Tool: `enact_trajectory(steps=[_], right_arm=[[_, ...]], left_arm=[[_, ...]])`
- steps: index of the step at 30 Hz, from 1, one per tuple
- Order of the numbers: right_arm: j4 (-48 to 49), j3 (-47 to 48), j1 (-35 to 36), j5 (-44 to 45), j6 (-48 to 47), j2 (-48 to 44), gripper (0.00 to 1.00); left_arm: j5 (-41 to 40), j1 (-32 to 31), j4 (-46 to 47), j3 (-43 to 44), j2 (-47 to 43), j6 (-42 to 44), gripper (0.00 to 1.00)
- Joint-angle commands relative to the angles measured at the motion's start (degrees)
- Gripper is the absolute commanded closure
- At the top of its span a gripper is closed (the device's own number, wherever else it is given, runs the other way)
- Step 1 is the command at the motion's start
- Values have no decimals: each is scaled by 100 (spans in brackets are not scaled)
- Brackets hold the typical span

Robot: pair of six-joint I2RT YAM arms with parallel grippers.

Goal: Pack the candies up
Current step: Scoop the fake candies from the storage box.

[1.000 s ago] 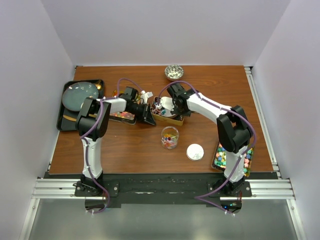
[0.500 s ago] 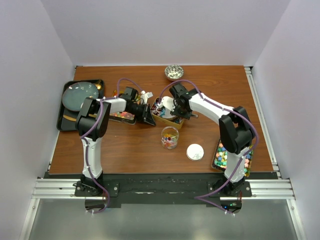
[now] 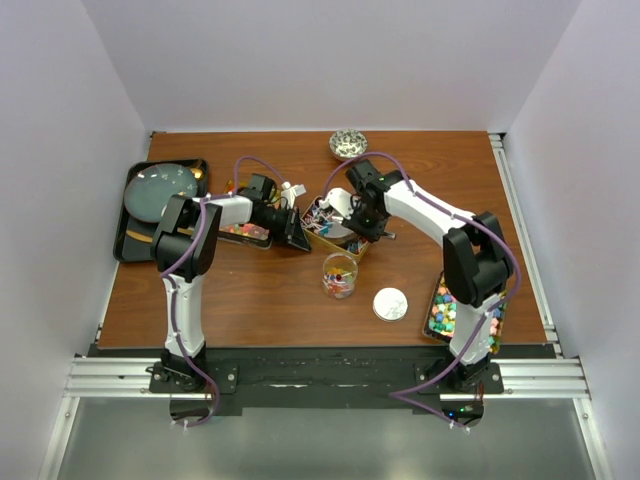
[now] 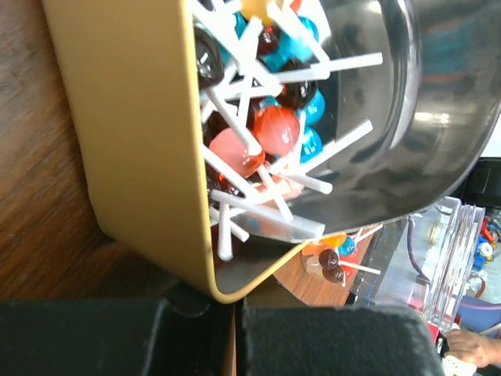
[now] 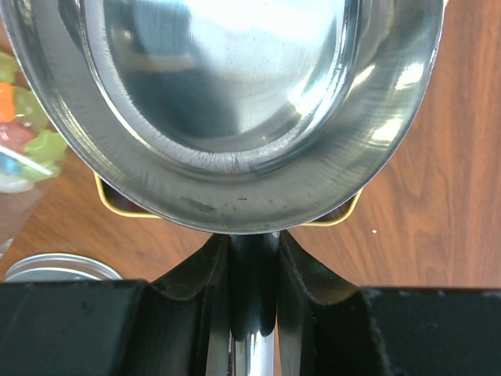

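A gold tray (image 3: pixel 338 240) at mid-table holds a heap of red, blue and dark lollipops (image 4: pixel 274 129) with white sticks. My left gripper (image 3: pixel 295 232) is shut on the tray's near-left corner (image 4: pixel 227 291). My right gripper (image 3: pixel 364 218) is shut on the handle (image 5: pixel 254 352) of a steel scoop (image 5: pixel 235 102), whose bowl lies in the tray over the lollipops (image 3: pixel 322 212). The scoop also shows in the left wrist view (image 4: pixel 407 117). A glass jar (image 3: pixel 339 275) in front of the tray holds a few mixed candies.
A round metal lid (image 3: pixel 391 303) lies right of the jar. A tray of bright cube candies (image 3: pixel 445 312) sits at the near right, and a tray of orange gummies (image 3: pixel 245 231) under my left arm. A black tray (image 3: pixel 122 228) stands far left and a small bowl (image 3: pixel 348 144) at the back.
My right gripper and the scoop have shifted slightly toward the front over the gold tray. My left gripper has kept its hold on the tray's corner.
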Motion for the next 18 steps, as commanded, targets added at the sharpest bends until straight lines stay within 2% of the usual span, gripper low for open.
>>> enact_trajectory(steps=[1, 7, 18], right_arm=[[339, -419, 88, -580, -210, -713, 100], [1298, -1282, 88, -641, -377, -1302, 100], [2459, -2213, 79, -580, -263, -1523, 100]], left_arm=[[141, 84, 210, 65, 40, 155, 95], [141, 137, -71, 73, -57, 401, 95], [360, 137, -370, 12, -189, 814, 91]])
